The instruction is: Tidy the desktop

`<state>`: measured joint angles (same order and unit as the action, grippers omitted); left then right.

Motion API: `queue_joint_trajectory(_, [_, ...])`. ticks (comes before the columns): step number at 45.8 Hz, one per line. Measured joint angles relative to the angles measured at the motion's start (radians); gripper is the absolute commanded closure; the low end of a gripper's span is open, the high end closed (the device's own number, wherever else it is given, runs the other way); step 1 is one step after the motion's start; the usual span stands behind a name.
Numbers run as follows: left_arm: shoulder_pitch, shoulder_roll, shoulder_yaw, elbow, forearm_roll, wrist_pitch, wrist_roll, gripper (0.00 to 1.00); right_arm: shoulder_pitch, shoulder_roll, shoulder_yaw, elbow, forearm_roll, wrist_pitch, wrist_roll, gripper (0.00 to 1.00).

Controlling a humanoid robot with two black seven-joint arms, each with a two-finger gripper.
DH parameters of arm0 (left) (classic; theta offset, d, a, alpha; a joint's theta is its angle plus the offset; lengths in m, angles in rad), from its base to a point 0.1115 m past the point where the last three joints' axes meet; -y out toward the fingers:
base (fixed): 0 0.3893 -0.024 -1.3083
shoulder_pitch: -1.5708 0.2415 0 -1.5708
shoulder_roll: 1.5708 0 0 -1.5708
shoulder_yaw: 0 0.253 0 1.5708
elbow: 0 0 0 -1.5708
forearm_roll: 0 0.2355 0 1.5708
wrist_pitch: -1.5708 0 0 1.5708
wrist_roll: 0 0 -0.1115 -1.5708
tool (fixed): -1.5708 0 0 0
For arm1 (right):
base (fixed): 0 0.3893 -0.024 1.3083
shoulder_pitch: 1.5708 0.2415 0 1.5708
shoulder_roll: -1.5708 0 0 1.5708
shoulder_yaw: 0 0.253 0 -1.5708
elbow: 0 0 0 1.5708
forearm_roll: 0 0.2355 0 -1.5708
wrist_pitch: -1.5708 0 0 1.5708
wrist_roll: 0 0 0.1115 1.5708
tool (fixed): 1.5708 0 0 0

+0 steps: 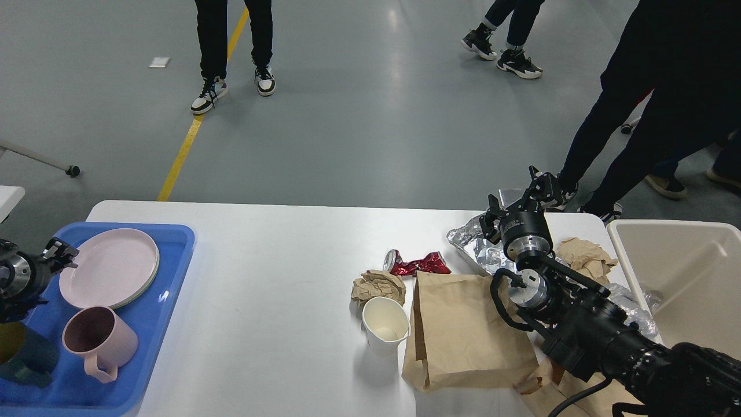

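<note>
The white desktop spans the view. At its left, a pink plate lies flat on a green plate in the blue tray. My left gripper is at the pink plate's left rim; its fingers are open, but they look small and dark, so I cannot tell whether they touch the plate. At the right, my right gripper hangs open above a crumpled foil tray with nothing between its fingers.
The blue tray also holds a pink mug and a dark teal cup. Mid-table lie a crushed red can, a paper ball, a white paper cup, a brown bag and crumpled paper. A beige bin stands right. People stand behind.
</note>
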<state>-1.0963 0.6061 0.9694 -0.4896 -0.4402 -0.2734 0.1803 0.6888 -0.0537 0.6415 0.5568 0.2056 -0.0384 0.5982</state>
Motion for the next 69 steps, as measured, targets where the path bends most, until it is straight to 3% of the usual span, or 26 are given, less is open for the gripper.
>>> queue_joint_trajectory(8, [-0.046, 0.02, -0.012, -0.003, 0.007, -0.022, 0.014, 0.04, 0.0, 0.0, 0.0, 0.0, 0.0, 0.0, 0.0, 0.0])
queue_joint_trajectory(12, [-0.104, 0.06, -0.081, -0.003, 0.01, -0.057, 0.005, 0.04, 0.0, 0.0, 0.0, 0.0, 0.0, 0.0, 0.0, 0.0])
queue_joint_trajectory(18, [-0.093, 0.126, -0.423, 0.0, 0.016, -0.092, -0.004, 0.04, 0.0, 0.0, 0.0, 0.0, 0.0, 0.0, 0.0, 0.0])
queue_joint_trajectory(30, [0.21, 0.048, -1.299, 0.001, 0.044, -0.098, -0.053, 0.04, 0.0, 0.0, 0.0, 0.0, 0.0, 0.0, 0.0, 0.0])
queue_joint_trajectory(34, [0.32, -0.024, -1.598, 0.001, 0.051, -0.099, -0.097, 0.04, 0.0, 0.0, 0.0, 0.0, 0.0, 0.0, 0.0, 0.0])
queue_joint_trajectory(38, [0.401, -0.089, -1.81, -0.002, 0.054, -0.102, -0.181, 0.04, 0.0, 0.0, 0.0, 0.0, 0.0, 0.0, 0.0, 0.0])
queue_joint_trajectory(44, [0.482, -0.16, -1.918, -0.029, 0.087, -0.141, -0.3, 0.04, 0.0, 0.0, 0.0, 0.001, 0.0, 0.0, 0.0, 0.0])
queue_joint_trajectory(48, [0.539, -0.177, -1.958, -0.072, 0.098, -0.182, -0.337, 0.04, 0.0, 0.0, 0.0, 0.001, 0.0, 0.0, 0.0, 0.0])
queue_joint_trajectory(59, [0.711, -0.256, -2.239, -0.235, 0.307, -0.243, -0.349, 0.04, 0.0, 0.0, 0.0, 0.001, 0.0, 0.0, 0.0, 0.0])
queue_joint_trajectory(69, [0.78, -0.379, -2.388, -0.253, 0.45, -0.26, -0.343, 0.04, 0.0, 0.0, 0.0, 0.001, 0.0, 0.0, -0.001, 0.0])
